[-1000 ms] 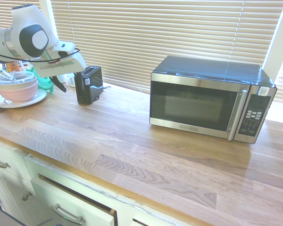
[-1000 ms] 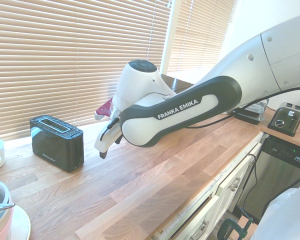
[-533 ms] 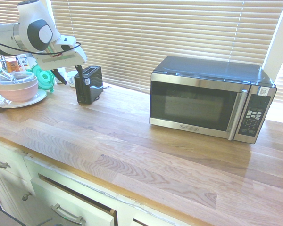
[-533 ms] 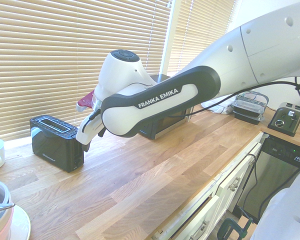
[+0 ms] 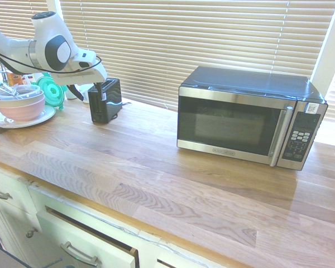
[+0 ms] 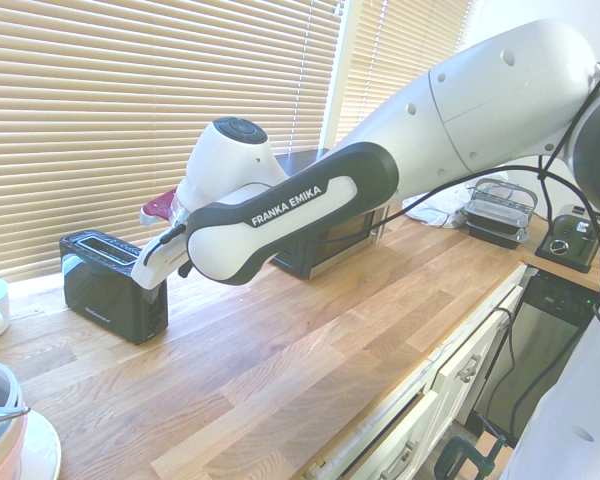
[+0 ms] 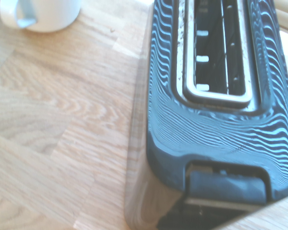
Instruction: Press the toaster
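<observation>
The toaster (image 5: 106, 100) is a small glossy black box with slots on top, standing on the wooden counter near the blinds. In the second exterior view the toaster (image 6: 110, 285) sits at the left, with my gripper (image 6: 158, 272) just over its near end. My gripper (image 5: 85, 89) is open, its dark fingers spread apart and nothing between them. The wrist view looks straight down on the toaster (image 7: 216, 110): a slot above and the dark lever (image 7: 228, 184) at its end, close below the camera.
A large black-and-steel microwave (image 5: 248, 120) stands to the right on the counter. Stacked bowls on a plate (image 5: 19, 106) and a green object (image 5: 53, 92) lie left of the toaster. A white mug (image 7: 43, 12) stands beside it. Drawers (image 5: 84, 240) run along the counter front.
The arm has swung toward the blinds and the toaster. The gripper went from beside the toaster to over its lever end, staying open.
</observation>
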Available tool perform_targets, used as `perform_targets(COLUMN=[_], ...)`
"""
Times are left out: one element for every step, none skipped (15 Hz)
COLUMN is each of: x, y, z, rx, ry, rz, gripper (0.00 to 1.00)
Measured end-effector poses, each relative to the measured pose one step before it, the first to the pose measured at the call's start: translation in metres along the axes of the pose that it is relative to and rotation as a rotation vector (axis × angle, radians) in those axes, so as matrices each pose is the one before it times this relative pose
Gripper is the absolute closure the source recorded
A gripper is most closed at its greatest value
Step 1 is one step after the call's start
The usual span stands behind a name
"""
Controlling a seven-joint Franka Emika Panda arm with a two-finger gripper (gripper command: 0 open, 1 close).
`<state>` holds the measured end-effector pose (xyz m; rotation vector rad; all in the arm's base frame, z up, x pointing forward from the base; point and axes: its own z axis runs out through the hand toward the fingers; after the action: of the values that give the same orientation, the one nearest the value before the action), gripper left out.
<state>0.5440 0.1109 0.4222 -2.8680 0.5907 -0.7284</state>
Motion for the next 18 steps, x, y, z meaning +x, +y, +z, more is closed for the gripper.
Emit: perform_targets(x=[-0.00008, 0.00008, 0.00014, 0.00002, 0.0001, 0.0004, 0.00052, 0.00066, 0.00037, -0.00015, -0.00032, -0.00048, -0.00082, -0.00108, -0.00119, -0.00138, -0.00149, -0.00182], y=[-0.00072, -0.00007, 0.00019, 0.00003, 0.00013, 0.00044, 0.00029, 0.00037, -0.00005, -0.00065, -0.00076, -0.0009, -0.00113, -0.00144, -0.00175, -0.00228, -0.00266, -0.00349], z=[-0.00003, -0.00009, -0.00001, 0.0, -0.00001, -0.00016, -0.00068, -0.00095, -0.00107, -0.00099, -0.00082, -0.00074, -0.0004, -0.00026, -0.00025, -0.00041, -0.00055, -0.00112], rx=[0.0031, 0.00069, -0.00015, -0.00003, -0.00012, -0.0003, 0.0001, -0.00055, -0.00266, -0.00415, -0.00547, -0.00567, -0.00506, -0.00362, -0.00172, -0.0004, 0.0025, 0.00406], ry=[0.00241, 0.00074, 0.00015, 0.00001, 0.00013, 0.00061, 0.00155, 0.00274, 0.00496, 0.00609, 0.00734, 0.0075, 0.00633, 0.00476, 0.0031, 0.0024, -0.00018, 0.00168], rz=[0.00107, 0.00042, 0.00039, 0.00015, 0.0005, 0.0011, 0.00119, 0.00056, -0.00265, -0.00488, -0.0043, -0.00236, -0.00543, -0.00759, -0.01015, -0.00933, -0.00554, -0.00693], gripper=[1.0, 1.0, 1.0, 1.0, 1.0, 1.0, 1.0, 1.0, 1.0, 1.0, 1.0, 1.0, 1.0, 1.0, 1.0, 1.0, 1.0, 1.0])
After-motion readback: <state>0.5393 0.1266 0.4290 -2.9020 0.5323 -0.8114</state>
